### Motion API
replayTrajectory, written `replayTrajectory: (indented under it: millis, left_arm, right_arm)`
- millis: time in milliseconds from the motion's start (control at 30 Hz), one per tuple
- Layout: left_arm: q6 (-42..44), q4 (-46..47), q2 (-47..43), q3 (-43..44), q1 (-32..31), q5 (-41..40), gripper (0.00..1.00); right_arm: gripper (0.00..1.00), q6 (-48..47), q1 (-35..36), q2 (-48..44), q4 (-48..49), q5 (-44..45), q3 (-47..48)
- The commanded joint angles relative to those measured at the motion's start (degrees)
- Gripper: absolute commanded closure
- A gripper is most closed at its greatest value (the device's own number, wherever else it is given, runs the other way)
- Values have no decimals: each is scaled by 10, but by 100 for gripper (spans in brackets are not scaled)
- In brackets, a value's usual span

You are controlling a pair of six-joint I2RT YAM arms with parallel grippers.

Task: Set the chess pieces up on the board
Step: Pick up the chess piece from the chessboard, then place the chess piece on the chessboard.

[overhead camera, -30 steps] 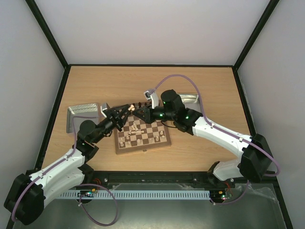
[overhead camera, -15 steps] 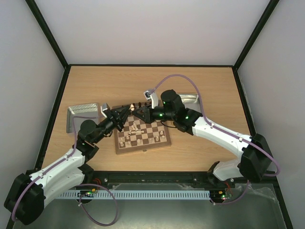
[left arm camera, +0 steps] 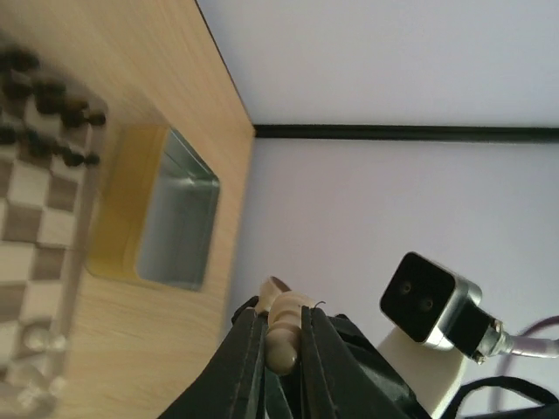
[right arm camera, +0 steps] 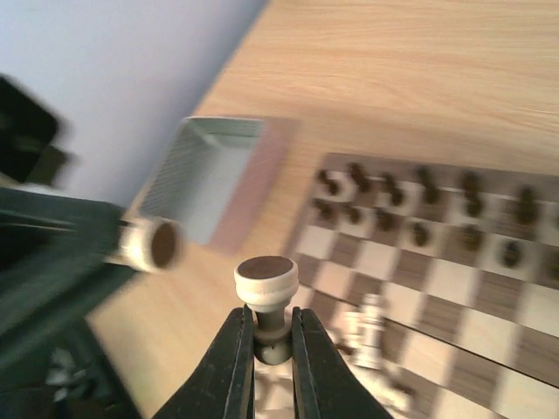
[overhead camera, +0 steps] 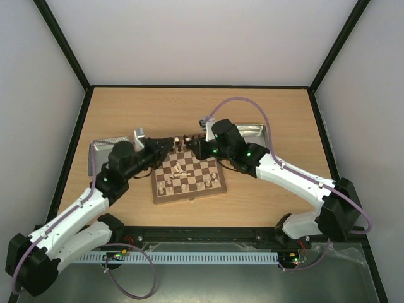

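Nearest the arm bases, the board (overhead camera: 189, 190) lies flat on the bench (overhead camera: 158, 107). Its near rows carry upright pale chessmen (overhead camera: 183, 185), and a few more are bunched toward its middle, below and just short of both pincers. Farther in, over the board's far edge, the two pincers meet tip to tip, close but apart and raised off the squares. The left pincer (left arm camera: 281, 325) is drawn narrow and clamps a pale piece (left arm camera: 279, 301) by its body, so that the piece's base pokes out past the fingertips. From the right wrist that same piece is blurred, showing a round dark-faced base just to the left of the right pincer. The right pincer (right arm camera: 268, 319) is likewise narrow and grips the stem of a second pale piece (right arm camera: 265, 278), whose flat dark-faced base is turned toward the camera. Under and just beyond the right pincer, dark chessmen (right arm camera: 419, 234) stand in two rows along the far side of the board. Past the left pincer, out to its side, a metal tin (right arm camera: 205, 175) sits open on the bench beside the board. Another tin (overhead camera: 252, 130) lies behind the right pincer, farther back on the bench.
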Motion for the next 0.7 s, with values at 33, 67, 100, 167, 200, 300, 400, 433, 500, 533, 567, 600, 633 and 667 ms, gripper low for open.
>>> replayTrajectory:
  millis: [33,67,100,167,200,300,400,433,500,533,567,600,633,667]
  left_arm:
    - [316,-332,87,152,-19,-48,98]
    - [348,-376,113,175,-30,-67,98]
    - [386,-406,136,198,-45,-88,98]
    - [432,-476,188,254,-88,-147,98]
    - [455,-498,212,278,-108,-166,98]
    - [502,-561,290,351,-158,-210,98]
    - [538,-612,376,420,-192,-222,98]
    - [552,-628,401,438,-203,-222,98]
    - [566,-653,453,474,-222,-232,98]
    - [568,-663,484,491,-228,-236,98]
    - [569,-672,505,508,-233,-240,98]
    - [569,-677,522,524,-238,-245,98]
    - [574,-682,539,544,-244,-246,98]
    - [576,-692,557,565,-248,-246,98]
  right_arm:
    - [92,21,-22,-2,-156,217,42]
    - [92,29,-28,-3,-170,240,41]
    - [92,39,-34,-5,-180,259,36]
    - [92,54,-47,-13,-193,291,20]
    - [92,58,-55,-19,-197,309,12]
    - [91,84,-86,-36,-203,325,-18]
    - [91,87,-110,-55,-198,319,-48]
    - [91,87,-116,-61,-197,318,-57]
    - [91,82,-124,-73,-195,318,-72]
    - [91,81,-128,-78,-194,319,-78]
    - [91,79,-130,-84,-195,318,-83]
    - [91,76,-133,-89,-194,315,-87]
    - [91,74,-134,-93,-193,312,-90]
    - [91,72,-135,-96,-191,310,-93]
